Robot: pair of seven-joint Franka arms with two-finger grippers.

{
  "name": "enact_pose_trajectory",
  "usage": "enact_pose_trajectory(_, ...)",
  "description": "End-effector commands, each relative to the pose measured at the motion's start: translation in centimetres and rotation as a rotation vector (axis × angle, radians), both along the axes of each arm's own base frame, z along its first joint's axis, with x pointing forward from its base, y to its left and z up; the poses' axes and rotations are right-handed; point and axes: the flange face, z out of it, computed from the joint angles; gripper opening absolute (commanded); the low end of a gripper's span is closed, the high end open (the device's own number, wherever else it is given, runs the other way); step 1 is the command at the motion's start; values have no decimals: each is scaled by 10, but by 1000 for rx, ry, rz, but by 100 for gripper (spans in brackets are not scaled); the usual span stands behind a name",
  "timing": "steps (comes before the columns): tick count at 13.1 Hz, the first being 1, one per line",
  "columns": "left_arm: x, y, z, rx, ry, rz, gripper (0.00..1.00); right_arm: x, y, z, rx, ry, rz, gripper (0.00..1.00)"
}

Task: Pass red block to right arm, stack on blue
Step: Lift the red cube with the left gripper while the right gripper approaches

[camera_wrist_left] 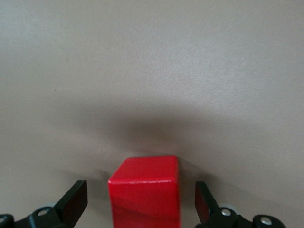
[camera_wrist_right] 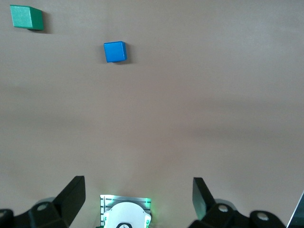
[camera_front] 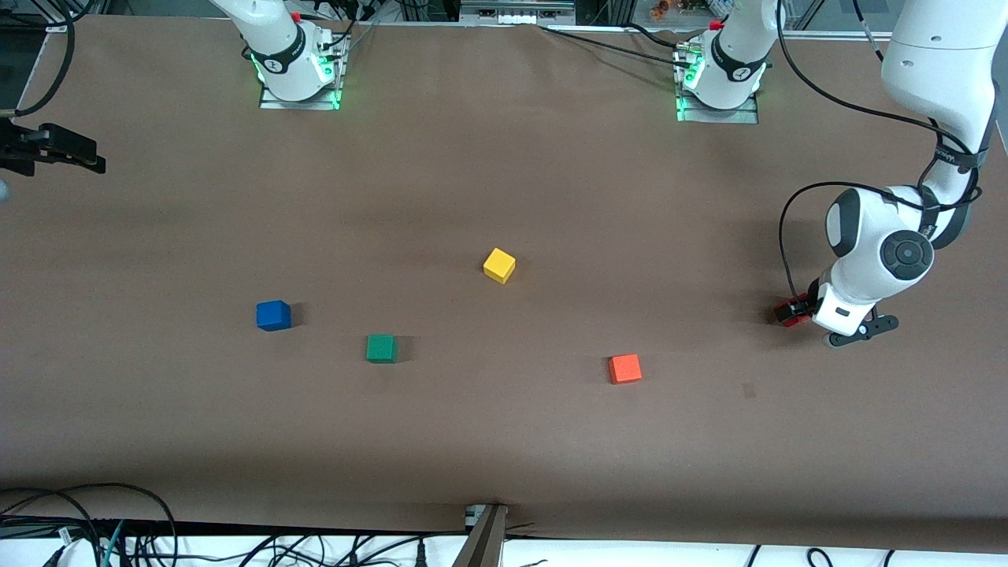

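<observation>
The red block (camera_front: 788, 313) sits on the brown table (camera_front: 504, 441) at the left arm's end. My left gripper (camera_front: 795, 313) is low over it and open. In the left wrist view the red block (camera_wrist_left: 145, 192) stands between the two fingers (camera_wrist_left: 73, 202), with a gap on each side. The blue cube (camera_front: 273, 315) sits toward the right arm's end and also shows in the right wrist view (camera_wrist_right: 115, 52). My right gripper (camera_front: 88, 157) hangs open and empty (camera_wrist_right: 138, 190) above the table's edge at the right arm's end, apart from the blue cube.
A green cube (camera_front: 381, 348) lies beside the blue one, a little nearer the front camera. A yellow cube (camera_front: 499, 264) sits mid-table. An orange cube (camera_front: 624, 368) lies between the green cube and the red block. Cables run along the table's front edge.
</observation>
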Motion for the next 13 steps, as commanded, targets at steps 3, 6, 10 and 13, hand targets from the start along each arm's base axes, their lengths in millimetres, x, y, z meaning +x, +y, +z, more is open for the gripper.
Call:
enact_pose_trajectory(3,-2,-3,-14,-4,-3,-20,66,7,3,-11,-6,13,-7,100)
enact_pose_trajectory(6,-1,-5,-19,-6,3,-25,20,7,8,-11,-1,13,-1,100)
enact_pose_trajectory(10,2,-13,-5,-6,-4,-33,4,11,13,-20,20,30,14,100)
enact_pose_trajectory(13,8,-36,31,-12,37,-58,4,15,43,-29,98,41,50,100)
